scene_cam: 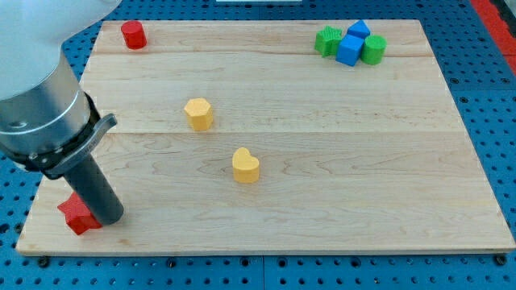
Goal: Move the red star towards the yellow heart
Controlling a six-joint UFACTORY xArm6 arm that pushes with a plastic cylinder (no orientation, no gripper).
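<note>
The red star (76, 215) lies near the board's bottom left corner. My tip (110, 219) rests right against the star's right side, partly covering it. The yellow heart (246, 166) sits near the board's middle, well to the right of and above the star and the tip.
A yellow hexagon-like block (198, 113) lies up and left of the heart. A red cylinder (133, 35) stands at the top left. At the top right a cluster: two green blocks (327, 40) (374, 49) and two blue blocks (351, 50) (359, 29). The wooden board (363, 177) is bordered by a blue pegboard.
</note>
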